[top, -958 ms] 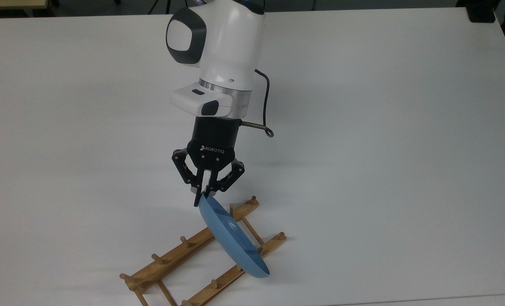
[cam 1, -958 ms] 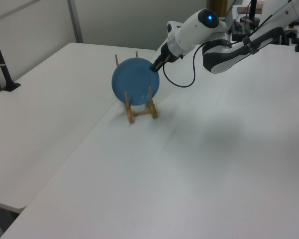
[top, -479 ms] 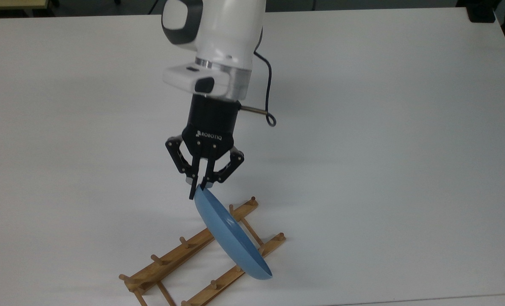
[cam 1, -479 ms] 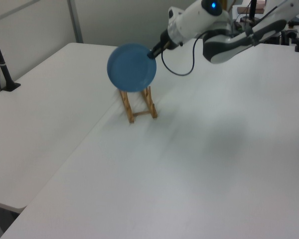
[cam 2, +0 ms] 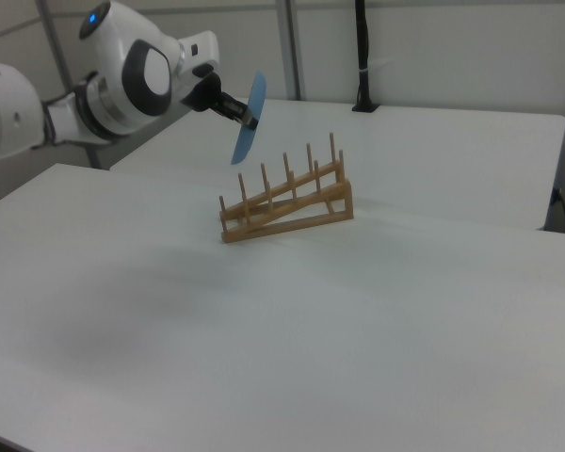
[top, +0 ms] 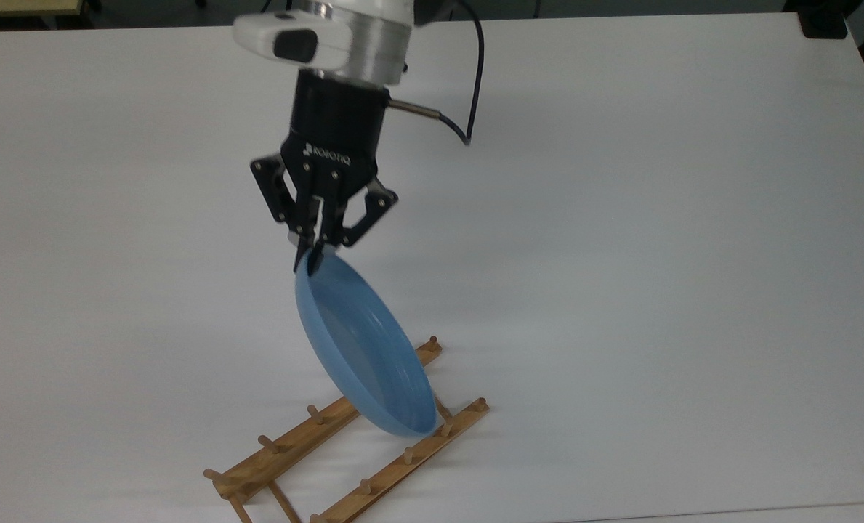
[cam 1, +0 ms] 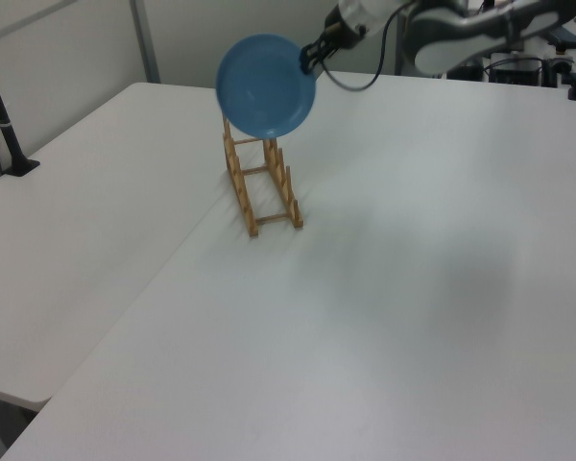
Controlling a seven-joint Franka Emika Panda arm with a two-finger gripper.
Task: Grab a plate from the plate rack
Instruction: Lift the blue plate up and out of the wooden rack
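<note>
risen since a second ago, the glossy light-blue plate (top: 362, 349) now hangs clear above the plate rack (top: 344, 454), its round shallow bowl tilted. the black claw (top: 311, 256) pinches its raised rim at the upper edge. the low light-brown wooden rack, two rails with short upright pegs and thin crossbars, holds nothing and sits on the smooth white counter (top: 657, 254).

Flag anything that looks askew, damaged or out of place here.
Nothing stands out. The gripper pinches the round light-blue plate by its rim, tilted, clear above the light-brown wooden plate rack, which stands intact on the white table.
</note>
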